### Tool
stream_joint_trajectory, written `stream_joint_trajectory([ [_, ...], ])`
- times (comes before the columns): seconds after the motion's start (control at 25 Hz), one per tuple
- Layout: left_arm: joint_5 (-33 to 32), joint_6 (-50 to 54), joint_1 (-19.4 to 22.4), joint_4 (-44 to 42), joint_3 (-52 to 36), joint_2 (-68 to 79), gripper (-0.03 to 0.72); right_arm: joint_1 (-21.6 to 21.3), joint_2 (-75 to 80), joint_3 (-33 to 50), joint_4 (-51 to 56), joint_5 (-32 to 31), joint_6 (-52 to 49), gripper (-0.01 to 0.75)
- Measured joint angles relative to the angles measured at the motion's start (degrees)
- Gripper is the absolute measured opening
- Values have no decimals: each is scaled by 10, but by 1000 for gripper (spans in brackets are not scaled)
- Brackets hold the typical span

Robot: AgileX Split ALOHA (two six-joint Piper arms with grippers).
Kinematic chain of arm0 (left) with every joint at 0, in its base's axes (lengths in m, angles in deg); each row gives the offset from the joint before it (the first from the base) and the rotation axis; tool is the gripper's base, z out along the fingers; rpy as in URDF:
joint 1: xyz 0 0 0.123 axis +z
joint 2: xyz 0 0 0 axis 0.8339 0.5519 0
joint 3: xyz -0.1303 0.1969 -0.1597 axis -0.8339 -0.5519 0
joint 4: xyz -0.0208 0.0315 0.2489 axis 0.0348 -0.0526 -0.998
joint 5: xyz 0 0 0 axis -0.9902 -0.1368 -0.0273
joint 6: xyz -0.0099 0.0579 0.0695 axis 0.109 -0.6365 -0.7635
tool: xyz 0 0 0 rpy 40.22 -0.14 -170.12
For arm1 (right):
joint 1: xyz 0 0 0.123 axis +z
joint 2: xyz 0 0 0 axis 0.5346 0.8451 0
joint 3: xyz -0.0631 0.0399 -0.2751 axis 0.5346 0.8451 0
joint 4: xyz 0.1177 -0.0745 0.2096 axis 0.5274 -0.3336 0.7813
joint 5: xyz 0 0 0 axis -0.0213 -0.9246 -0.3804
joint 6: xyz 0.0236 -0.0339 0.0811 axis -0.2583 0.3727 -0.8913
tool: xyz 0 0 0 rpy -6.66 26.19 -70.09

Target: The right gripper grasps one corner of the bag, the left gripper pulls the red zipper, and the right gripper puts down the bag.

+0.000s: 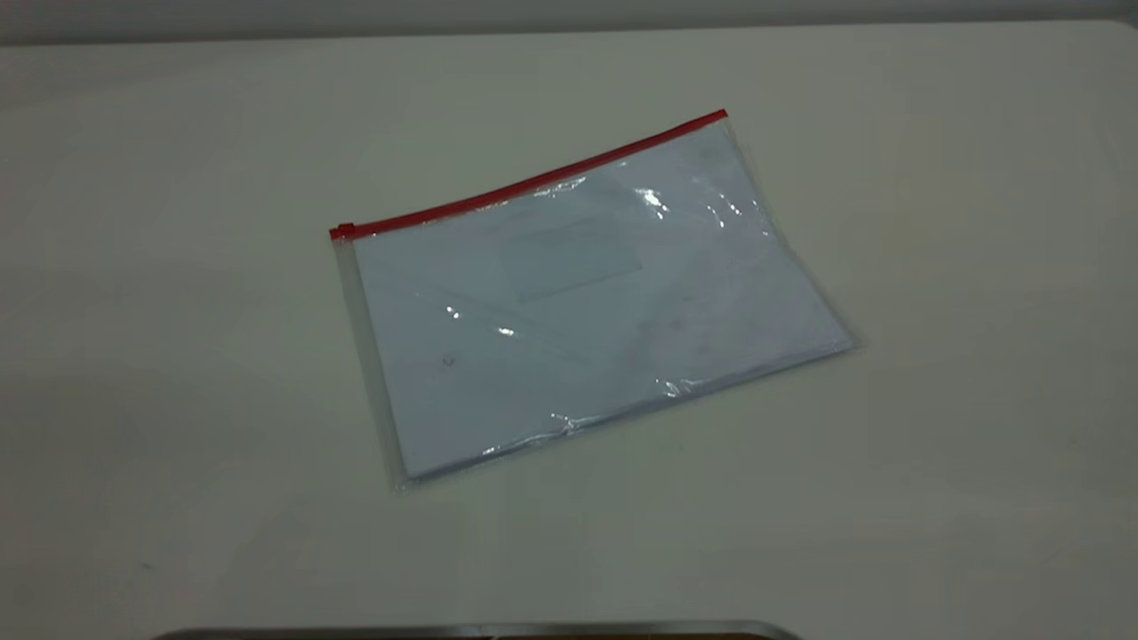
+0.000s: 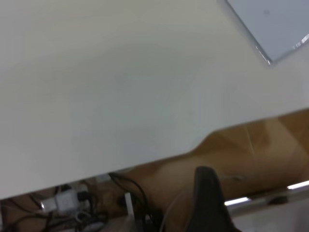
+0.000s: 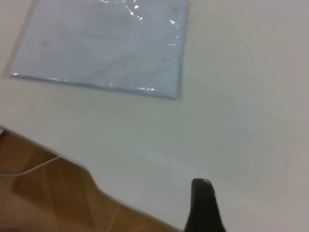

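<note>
Bag (image 1: 587, 302) flat on worktop (image 1: 978, 267), mid-surface, long axis skewed. Red zipper (image 1: 533, 182) along far long edge, slider tab (image 1: 345, 231) at left end. Nothing gripped yet.

Right hand (image 3: 205, 208): only one dark fingertip shows, at near worktop edge; bag's corner (image 3: 176, 94) well apart ahead of it. Apart or together: cannot tell.

Left hand (image 2: 210, 200): off worktop edge, bag corner (image 2: 270, 60) far off. Finger state likewise unclear.

Judgement: right hand seems nearer bag; must reach forward to corner first.
</note>
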Motion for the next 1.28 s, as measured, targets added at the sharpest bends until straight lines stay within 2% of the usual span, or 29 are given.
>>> stream_joint_trajectory([
  [0.56, 17, -20, 0, 16, -45, 0, 590, 0, -24, 1, -15, 2, -25, 572],
  [1.28, 23, -19, 2, 16, -45, -8, 590, 0, -24, 1, -15, 2, -25, 572],
])
